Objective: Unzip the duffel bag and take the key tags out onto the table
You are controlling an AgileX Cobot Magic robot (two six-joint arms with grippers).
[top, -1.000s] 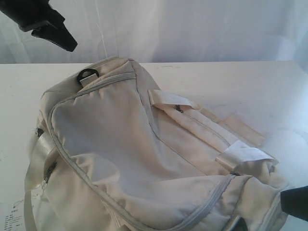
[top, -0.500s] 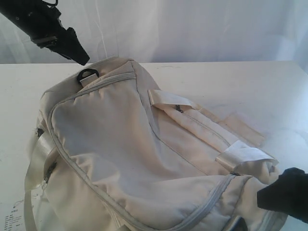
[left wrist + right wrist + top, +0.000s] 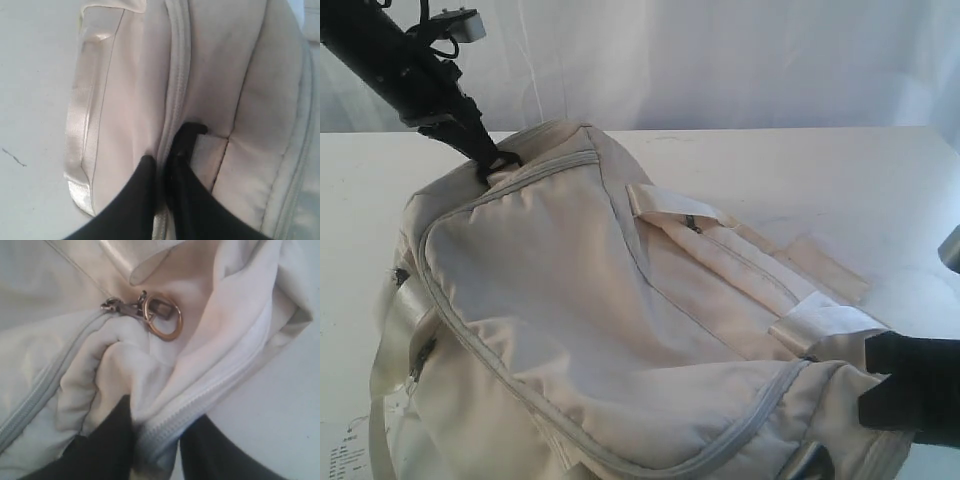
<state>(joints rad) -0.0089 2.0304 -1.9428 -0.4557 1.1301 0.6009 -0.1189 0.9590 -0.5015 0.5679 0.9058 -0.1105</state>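
Both arms have closed in on the duffel bag (image 3: 570,300) since a second ago. My left gripper (image 3: 492,155) has dropped from above the bag's far end onto it, and my right gripper (image 3: 868,380) has come in against the bag's near end.

The bag lies on its side on the table (image 3: 820,170), cream and slack. Its grey zip (image 3: 470,330) is drawn shut around the big panel facing up. Two pale webbing straps (image 3: 670,205) cross the side beyond that panel.

At the bag's far end, the left gripper (image 3: 161,157) has its fingers (image 3: 142,175) almost together. They pinch the zip seam right beside the black D-ring (image 3: 196,129). One finger runs up against the ring, and I can't tell whether it grips the ring too.

At the bag's near end, the right gripper (image 3: 160,415) stands about a third open. Its fingers (image 3: 115,440) press on either side of a bunched fold of fabric that carries a zip edge. Just past that fold, a zip pull with a brass-coloured ring (image 3: 162,317) lies free on the cloth, untouched.
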